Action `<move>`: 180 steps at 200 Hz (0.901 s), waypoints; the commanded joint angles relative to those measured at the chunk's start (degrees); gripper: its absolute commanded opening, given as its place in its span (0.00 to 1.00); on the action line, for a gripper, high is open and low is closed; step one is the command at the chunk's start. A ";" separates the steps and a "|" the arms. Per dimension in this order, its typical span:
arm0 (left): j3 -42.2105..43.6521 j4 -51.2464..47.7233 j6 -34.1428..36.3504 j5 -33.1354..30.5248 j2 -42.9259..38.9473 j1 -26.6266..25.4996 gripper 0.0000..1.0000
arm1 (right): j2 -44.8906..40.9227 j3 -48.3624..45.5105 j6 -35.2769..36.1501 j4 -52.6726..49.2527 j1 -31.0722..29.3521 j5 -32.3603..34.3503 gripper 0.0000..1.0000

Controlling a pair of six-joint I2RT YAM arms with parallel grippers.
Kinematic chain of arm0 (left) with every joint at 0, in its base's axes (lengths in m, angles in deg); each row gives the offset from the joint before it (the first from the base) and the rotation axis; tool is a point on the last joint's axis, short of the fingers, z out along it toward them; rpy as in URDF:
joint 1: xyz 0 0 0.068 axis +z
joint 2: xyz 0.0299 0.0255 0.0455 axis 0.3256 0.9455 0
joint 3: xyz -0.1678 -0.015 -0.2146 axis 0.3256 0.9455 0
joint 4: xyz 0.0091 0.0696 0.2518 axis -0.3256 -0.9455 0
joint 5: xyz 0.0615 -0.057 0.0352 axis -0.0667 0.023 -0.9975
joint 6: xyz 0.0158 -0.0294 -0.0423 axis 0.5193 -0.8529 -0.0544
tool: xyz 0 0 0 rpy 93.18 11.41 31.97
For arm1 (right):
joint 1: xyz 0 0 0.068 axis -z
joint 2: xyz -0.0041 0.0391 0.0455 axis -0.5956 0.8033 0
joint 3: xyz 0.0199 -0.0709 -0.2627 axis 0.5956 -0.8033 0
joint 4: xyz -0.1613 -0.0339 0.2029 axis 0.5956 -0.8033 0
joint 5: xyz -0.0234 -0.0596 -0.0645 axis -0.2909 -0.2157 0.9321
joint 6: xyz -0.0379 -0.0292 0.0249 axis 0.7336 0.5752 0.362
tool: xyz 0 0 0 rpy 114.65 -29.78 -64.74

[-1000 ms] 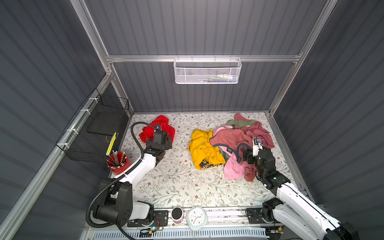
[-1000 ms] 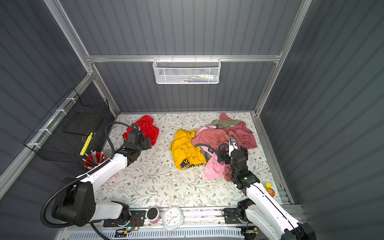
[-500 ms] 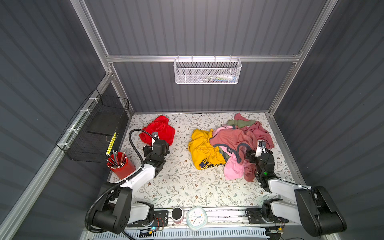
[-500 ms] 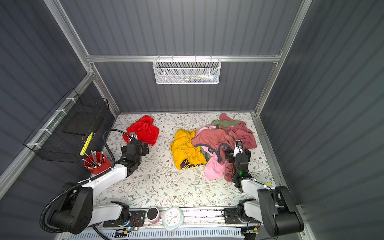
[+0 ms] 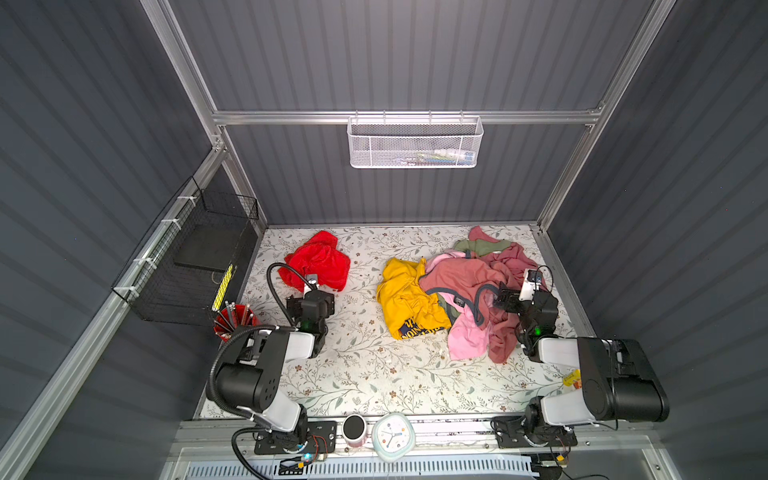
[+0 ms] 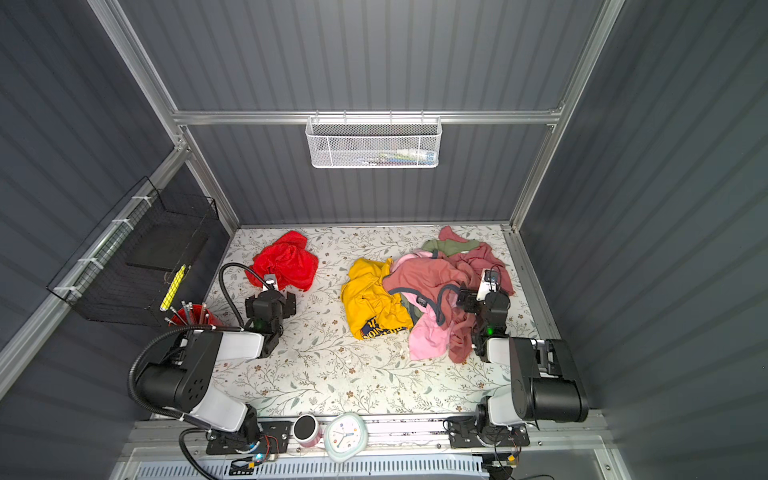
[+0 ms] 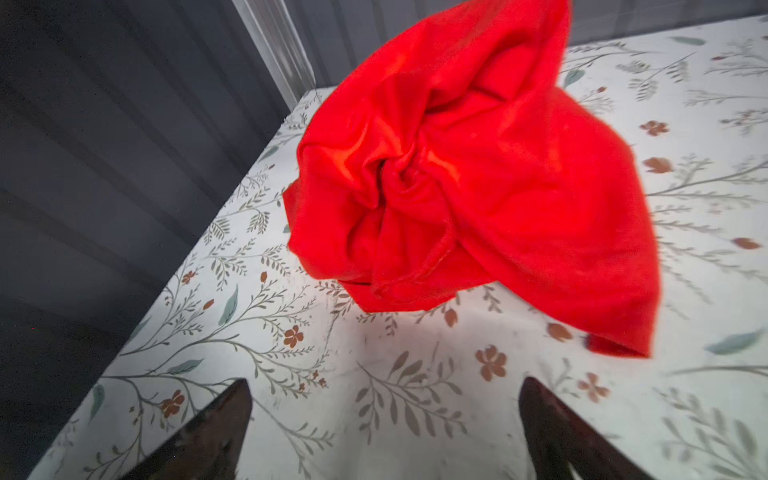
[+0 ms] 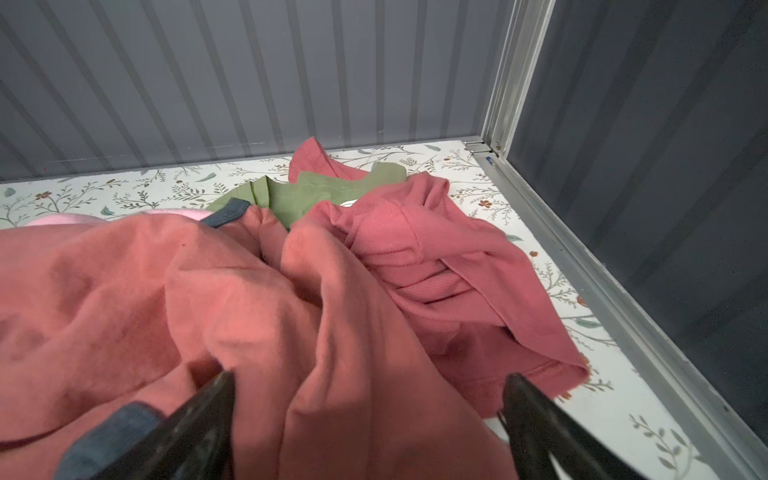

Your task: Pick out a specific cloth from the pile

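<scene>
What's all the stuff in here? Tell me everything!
cloth: one, red, table's back left
pile: one, yellow, pink, rose and green clothes, back right
wall basket: one, white, back wall
wire basket: one, black, left wall
pencil pot: one, red, below the wire basket
clock: one, pale, front rail
cup: one, pink, beside the clock
table: one, flowery white
left gripper: one, black, open, near the cloth
right gripper: one, black, open, over the pile
</scene>
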 commanded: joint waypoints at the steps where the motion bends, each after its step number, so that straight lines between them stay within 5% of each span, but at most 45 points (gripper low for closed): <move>1: 0.20 13.87 -1.89 12.01 6.40 5.09 1.00 | 0.79 0.42 -1.25 1.95 0.34 -2.47 0.99; 10: -1.66 4.47 -3.02 14.92 3.75 5.64 1.00 | 0.03 0.94 -1.27 -0.31 0.33 -2.45 0.99; 19: -1.39 10.08 -0.98 16.47 6.05 5.68 1.00 | 0.08 1.01 -1.19 -0.52 0.36 -2.56 0.99; 29: -2.60 3.79 -1.42 17.33 4.47 5.68 1.00 | 0.71 0.48 -1.18 1.45 0.29 -2.61 0.99; 180: -2.23 6.51 -0.90 17.46 5.41 5.59 1.00 | 0.49 0.62 -1.10 0.78 0.32 -2.59 0.99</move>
